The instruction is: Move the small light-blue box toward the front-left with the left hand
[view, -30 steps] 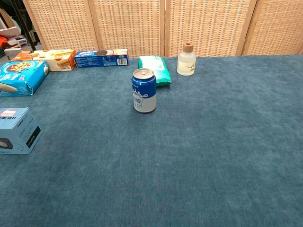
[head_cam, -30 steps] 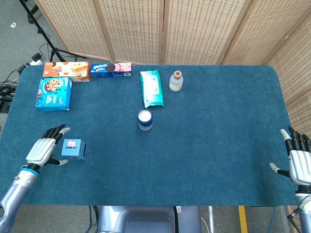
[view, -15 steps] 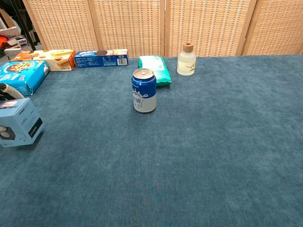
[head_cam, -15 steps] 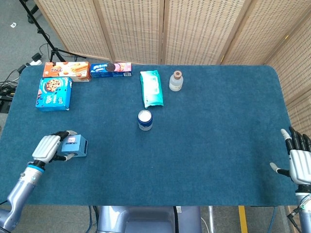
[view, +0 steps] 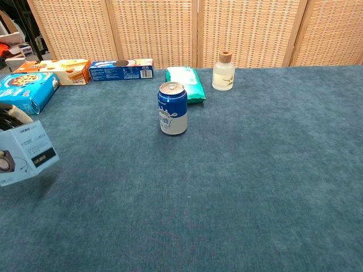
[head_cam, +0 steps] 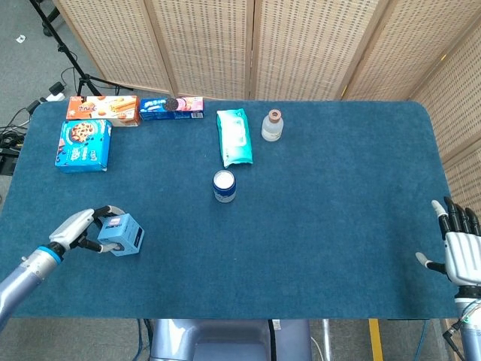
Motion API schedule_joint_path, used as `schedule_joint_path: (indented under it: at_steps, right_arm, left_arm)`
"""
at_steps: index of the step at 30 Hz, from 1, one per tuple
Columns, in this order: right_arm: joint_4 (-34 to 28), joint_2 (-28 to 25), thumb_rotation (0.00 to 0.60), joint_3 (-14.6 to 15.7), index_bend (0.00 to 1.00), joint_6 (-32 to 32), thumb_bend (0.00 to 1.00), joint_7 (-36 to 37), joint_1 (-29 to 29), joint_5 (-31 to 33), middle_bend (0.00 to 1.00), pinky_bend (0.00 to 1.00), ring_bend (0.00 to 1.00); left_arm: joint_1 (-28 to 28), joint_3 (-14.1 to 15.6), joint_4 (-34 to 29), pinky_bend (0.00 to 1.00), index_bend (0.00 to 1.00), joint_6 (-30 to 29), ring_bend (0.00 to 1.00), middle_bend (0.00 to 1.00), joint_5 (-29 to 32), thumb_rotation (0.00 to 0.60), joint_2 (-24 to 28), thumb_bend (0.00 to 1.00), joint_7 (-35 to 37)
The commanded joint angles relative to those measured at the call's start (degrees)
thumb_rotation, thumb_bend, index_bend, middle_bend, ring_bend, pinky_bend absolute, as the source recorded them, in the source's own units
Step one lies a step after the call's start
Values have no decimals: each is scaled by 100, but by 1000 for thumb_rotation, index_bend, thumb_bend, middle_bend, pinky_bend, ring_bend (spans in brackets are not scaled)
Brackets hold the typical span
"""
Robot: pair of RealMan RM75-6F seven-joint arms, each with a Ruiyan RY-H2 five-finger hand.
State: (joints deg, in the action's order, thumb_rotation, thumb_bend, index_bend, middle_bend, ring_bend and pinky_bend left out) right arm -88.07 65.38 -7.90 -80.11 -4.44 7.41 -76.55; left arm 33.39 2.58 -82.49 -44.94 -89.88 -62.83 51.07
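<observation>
The small light-blue box [head_cam: 121,235] is tilted and lifted off the blue table cloth at the front left; the chest view shows the same box [view: 27,151] at its left edge, hanging above its shadow. My left hand [head_cam: 77,229] grips it from the left side, fingers on its far side and thumb on its near side. In the chest view only a fingertip [view: 12,111] of that hand shows behind the box. My right hand [head_cam: 458,244] rests at the table's front right edge, fingers spread, holding nothing.
A blue-and-white can [head_cam: 224,186] stands mid-table, with a teal wipes pack [head_cam: 234,137] and a small corked bottle [head_cam: 272,125] behind it. Along the back left lie a blue cookie box [head_cam: 83,144], an orange biscuit box [head_cam: 102,109] and a long blue cookie pack [head_cam: 171,107].
My left hand closed on the light-blue box, then lifted and tilted it, carrying it slightly right and toward the front. The right hand stayed put.
</observation>
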Motion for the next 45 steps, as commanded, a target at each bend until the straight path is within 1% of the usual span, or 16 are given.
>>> schedule_joint_path:
  at_steps: [1, 4, 7, 9, 10, 11, 12, 13, 14, 18, 23, 27, 29, 34, 38, 45]
  right_arm:
    - [-1, 7, 600, -6, 0, -6, 0, -12, 1, 8, 0, 0, 0]
    - [-2, 15, 600, -18, 0, -6, 0, -32, 1, 40, 0, 0, 0]
    - [6, 26, 600, -15, 0, 13, 0, -57, 6, 57, 0, 0, 0]
    - [4, 39, 600, -10, 0, 31, 0, -91, 17, 61, 0, 0, 0]
    - [1, 43, 600, -10, 0, 28, 0, -105, 19, 61, 0, 0, 0]
    - [-4, 45, 600, -10, 0, 25, 0, -114, 19, 60, 0, 0, 0]
    - [-6, 47, 600, -10, 0, 23, 0, -119, 20, 58, 0, 0, 0]
    - [-12, 48, 600, -10, 0, 17, 0, -125, 19, 56, 0, 0, 0]
    - [-15, 47, 600, -10, 0, 16, 0, -126, 19, 55, 0, 0, 0]
    - [-20, 33, 600, -9, 0, 15, 0, -101, 12, 57, 0, 0, 0]
    - [-34, 7, 600, -5, 0, -9, 0, -49, 0, 27, 0, 0, 0]
    - [-45, -11, 600, -1, 0, -22, 0, -14, -10, 9, 0, 0, 0]
    - [-49, -17, 600, -4, 0, -27, 0, -2, -14, 12, 0, 0, 0]
    - [-54, -23, 600, 2, 0, -25, 0, 3, -14, 0, 0, 0, 0]
    - [-56, -20, 600, 13, 0, -28, 0, -4, -14, -19, 0, 0, 0]
    - [-53, -36, 600, 16, 0, -25, 0, 38, -20, -26, 0, 0, 0]
  left_arm:
    - [1112, 628, -53, 434, 574, 1268, 461, 486, -1107, 600, 630, 506, 1695]
    - [1741, 1143, 244, 434, 577, 1542, 461, 486, -1686, 600, 602, 501, 2630]
    - [2055, 1466, 517, 410, 576, 1617, 442, 471, -1930, 600, 466, 497, 2943]
    - [2249, 1630, 648, 277, 518, 1758, 298, 345, -2023, 600, 336, 471, 2905]
    - [2304, 1670, 665, 153, 416, 1800, 163, 202, -1993, 600, 289, 440, 2880]
    - [2317, 1668, 691, 59, 265, 1791, 56, 82, -1924, 600, 247, 396, 2822]
    - [2300, 1642, 723, 21, 169, 1764, 15, 28, -1860, 600, 217, 362, 2746]
    - [2191, 1508, 828, 0, 58, 1627, 0, 0, -1669, 600, 164, 313, 2483]
    - [2091, 1399, 895, 0, 7, 1495, 0, 0, -1539, 600, 136, 275, 2300]
    - [1357, 732, 1030, 0, 0, 531, 0, 0, -643, 600, -4, 248, 1046]
    - [976, 430, 675, 0, 0, -26, 0, 0, -131, 600, 199, 247, -7]
    - [761, 365, 236, 0, 0, -301, 0, 0, 60, 600, 464, 230, -546]
    - [662, 409, 23, 0, 0, -375, 0, 0, 70, 600, 586, 184, -844]
    - [425, 571, -700, 0, 0, -261, 0, 0, 300, 600, 767, 118, -2192]
    - [110, 498, -1064, 0, 0, -498, 0, 0, 862, 600, 597, 119, -3401]
    - [-397, 290, -1265, 0, 0, -1050, 0, 0, 1859, 600, -120, 120, -4526]
